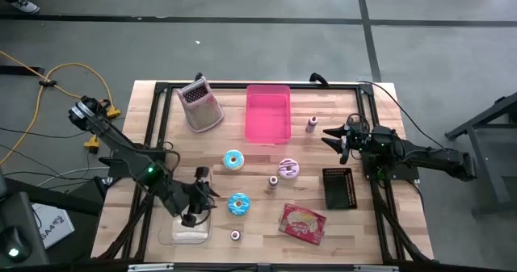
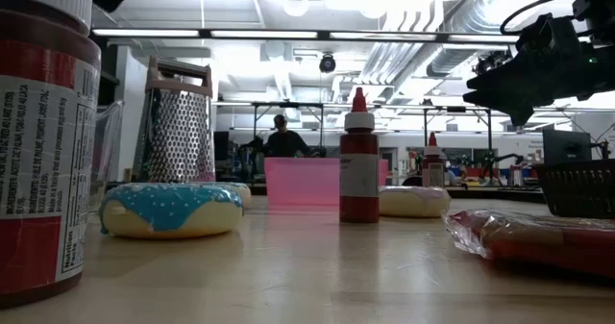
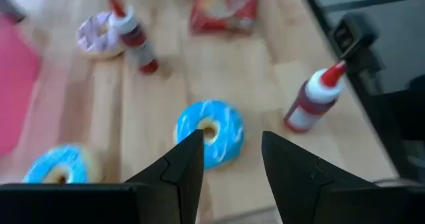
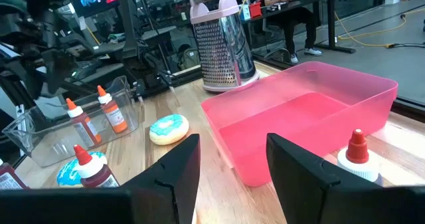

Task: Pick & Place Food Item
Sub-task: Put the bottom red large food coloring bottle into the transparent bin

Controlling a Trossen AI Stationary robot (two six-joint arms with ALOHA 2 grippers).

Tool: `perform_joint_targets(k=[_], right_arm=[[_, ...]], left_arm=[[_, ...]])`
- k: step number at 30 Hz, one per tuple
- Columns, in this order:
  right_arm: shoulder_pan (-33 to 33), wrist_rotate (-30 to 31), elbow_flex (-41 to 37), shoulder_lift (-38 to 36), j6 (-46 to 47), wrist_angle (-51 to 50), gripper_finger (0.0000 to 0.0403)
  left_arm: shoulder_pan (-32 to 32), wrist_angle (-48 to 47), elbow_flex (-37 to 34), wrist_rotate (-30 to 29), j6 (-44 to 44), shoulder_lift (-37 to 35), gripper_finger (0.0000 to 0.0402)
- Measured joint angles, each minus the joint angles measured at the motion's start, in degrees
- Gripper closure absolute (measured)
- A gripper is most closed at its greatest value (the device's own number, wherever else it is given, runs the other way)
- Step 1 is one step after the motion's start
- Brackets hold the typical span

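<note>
A blue-iced donut (image 3: pixel 209 132) lies flat on the wooden table (image 1: pixel 258 223), straight ahead of my left gripper (image 3: pixel 232 161), whose open fingers stand short of it and above it. In the high view that gripper (image 1: pixel 203 198) hovers just left of the donut (image 1: pixel 238 204). A second blue donut (image 1: pixel 233 161) and a pink-iced donut (image 1: pixel 288 169) also lie flat on the table. The pink bin (image 1: pixel 268 113) stands at the far middle. My right gripper (image 1: pixel 335 135) waits open, level, at the right, facing the bin (image 4: pixel 305 127).
A metal grater (image 1: pixel 200 104) stands at the far left. A clear container (image 1: pixel 184 228) lies under the left arm. Small sauce bottles (image 1: pixel 273 182) (image 1: pixel 311 125) (image 1: pixel 235 235), a red packet (image 1: pixel 303 222) and a black basket (image 1: pixel 338 188) dot the table's right half.
</note>
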Motion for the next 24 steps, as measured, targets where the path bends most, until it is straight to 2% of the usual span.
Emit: perform_joint_targets(k=[12,16,24], right_arm=[[0.0,0.0,0.0,0.0,0.0,0.0,0.0243],[0.0,0.0,0.0,0.0,0.0,0.0,0.0243],[0.0,0.0,0.0,0.0,0.0,0.0,0.0243]], left_arm=[[3.1,10.9,0.1,9.6,6.2,4.3,0.0250],[3.3,14.5,0.1,11.2,9.2,5.9,0.0223],[3.3,19.9,0.2,11.7,9.4,10.3,0.0169]])
